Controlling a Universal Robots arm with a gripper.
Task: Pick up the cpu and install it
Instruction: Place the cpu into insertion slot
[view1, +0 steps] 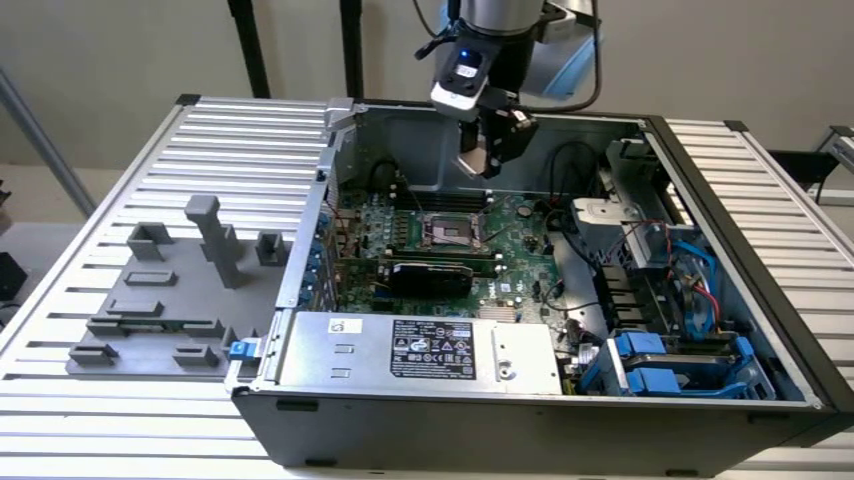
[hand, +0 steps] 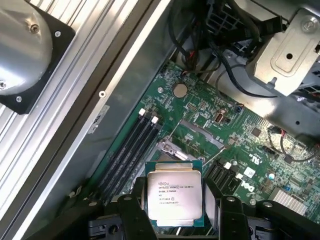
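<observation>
I've got the arm (view1: 505, 18) coming in from the top of the exterior view, with its silver wrist (view1: 467, 70) turned so the tool (view1: 490, 150) points roughly straight down. In the wrist view, the tool (hand: 175, 212) has its two black fingers (hand: 131, 216) standing on opposite edges of the cpu (hand: 174, 192) and pressed against them. The chip sits flat between them, printed side facing the wrist. The jaws stand fairly wide apart, spanning the chip's full width.
</observation>
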